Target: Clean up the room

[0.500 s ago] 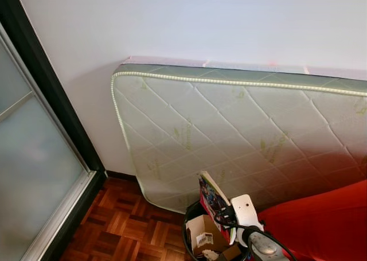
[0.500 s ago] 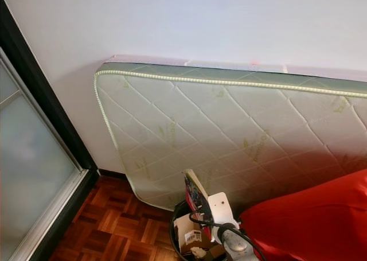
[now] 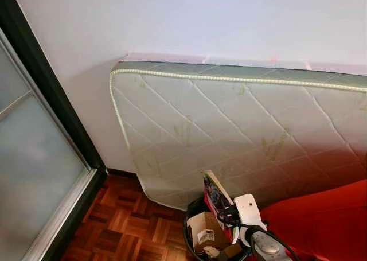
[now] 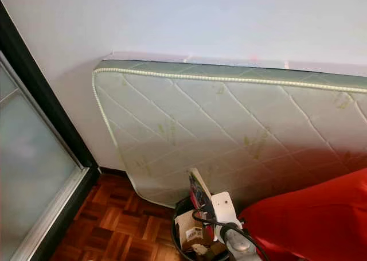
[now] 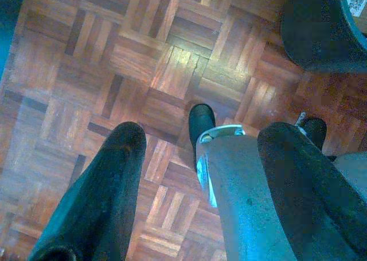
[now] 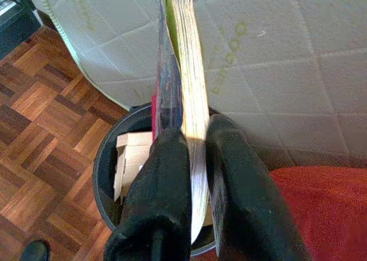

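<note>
Above the bin: the right gripper pinches a book upright by its lower edge, fingers pressed on both covers.
Bin: black, round, on the parquet floor just before the mattress; a cardboard box lies inside.
Mattress: leans on its side against the white wall.
Beside the bin: red cushion.
Left gripper: fingers spread apart, hanging over bare parquet near the bin.
</note>
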